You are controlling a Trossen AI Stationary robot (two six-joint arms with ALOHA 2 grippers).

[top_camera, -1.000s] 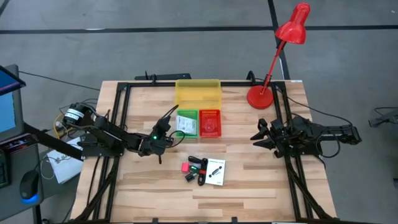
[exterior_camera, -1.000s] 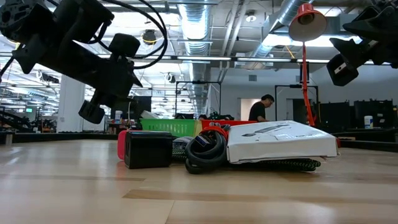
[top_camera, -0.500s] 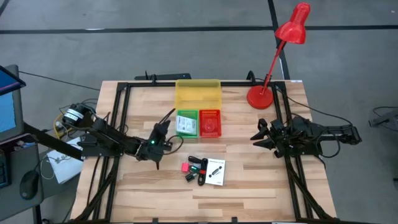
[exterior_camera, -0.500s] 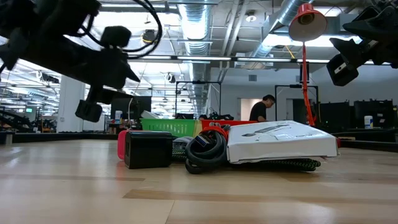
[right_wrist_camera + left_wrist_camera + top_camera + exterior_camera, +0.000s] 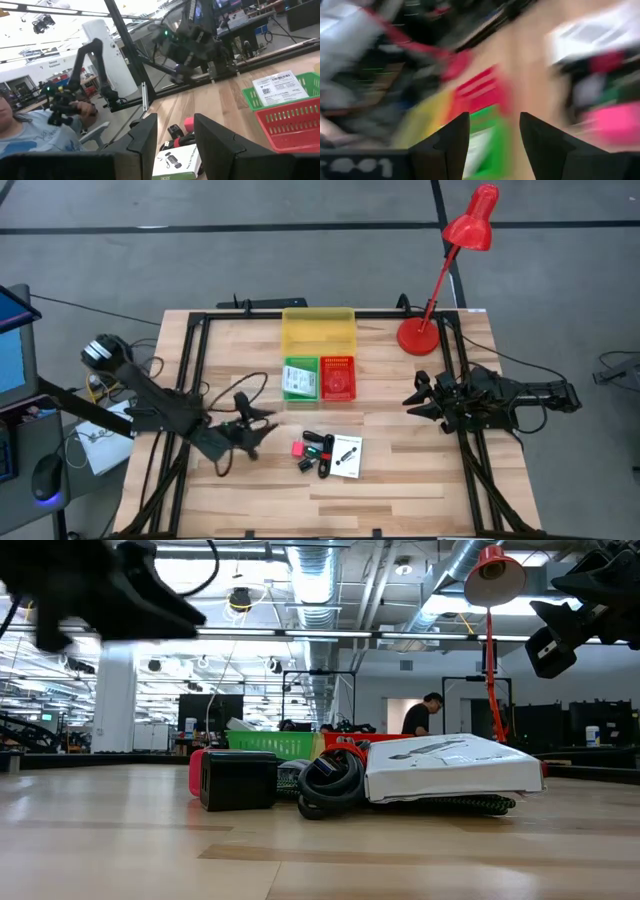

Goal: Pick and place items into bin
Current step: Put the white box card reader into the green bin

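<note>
**Observer:** Walk me through it, biggest thing first.

**Me:** The counter point(image 5: 420, 470) carried everything. Well ahead of the left tool point(image 5: 256, 430) sat the yellow bin point(image 5: 318, 330), and nearer to it the green basket point(image 5: 299, 379) and red basket point(image 5: 338, 377) stood side by side. A white printed packet already lay in the green one. The right tool point(image 5: 413, 401) hung over the counter's right side, well apart from all of it, fingers spread around nothing.

**Observer:** And the things I had to move?

**Me:** They sat in a heap just beside the left tool, on its far side from the arm: the white packet point(image 5: 346, 455), then the coiled black cable with a red strap and small black and green pieces by it, then the small pink piece point(image 5: 298, 448) nearest the tool. From counter height a black block point(image 5: 238, 780) stood at the front of the heap.

**Observer:** What was the left tool's state?

**Me:** Its wrist camera showed the two dark fingers point(image 5: 452, 145) apart with nothing between them.

**Observer:** What worried you?

**Me:** The heap was tight. I judged that closing on the pink piece could nudge the cable or drag the packet, because they touched. The left wrist picture was smeared, so I could have misjudged the height and struck the counter.
</note>
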